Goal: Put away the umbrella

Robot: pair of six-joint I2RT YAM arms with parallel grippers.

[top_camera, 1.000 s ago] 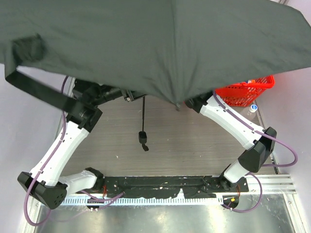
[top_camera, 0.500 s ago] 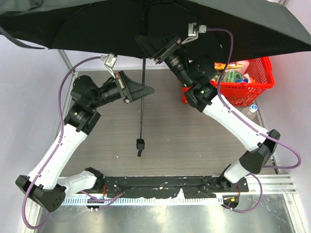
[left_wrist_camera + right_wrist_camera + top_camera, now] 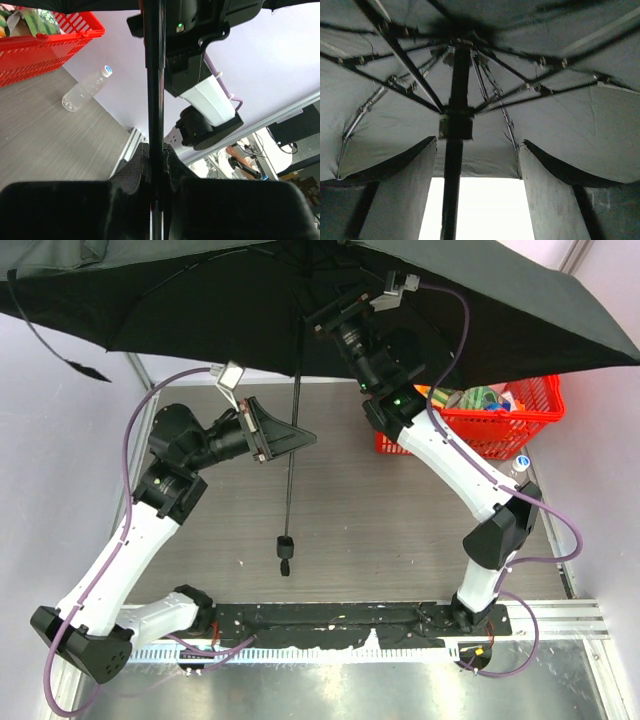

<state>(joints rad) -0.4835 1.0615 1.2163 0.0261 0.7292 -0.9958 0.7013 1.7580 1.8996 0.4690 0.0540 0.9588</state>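
Umbrella: we see one umbrella (image 3: 480,310), open, with its canopy (image 3: 200,290) spread over the table's far edge.
Long axis: its shaft (image 3: 291,480) runs from the canopy toward the near edge, and the handle (image 3: 285,544) hangs free above the middle of the table (image 3: 380,530).
Left gripper: the left gripper (image 3: 156,167) is clenched on the shaft, about midway along it.
Right gripper: the right gripper (image 3: 477,150) is up under the canopy with its jaws apart; the shaft passes between them without touching either.
Key relation: the runner (image 3: 455,125) sits on the shaft just ahead of the right fingers, toward the canopy. We judge the right arm the nearer one for collapsing the umbrella, while the left steadies the shaft.
Count: one umbrella, two grippers, one red basket (image 3: 500,430) at the table's right edge, and one clear bottle (image 3: 85,92) standing beside it.
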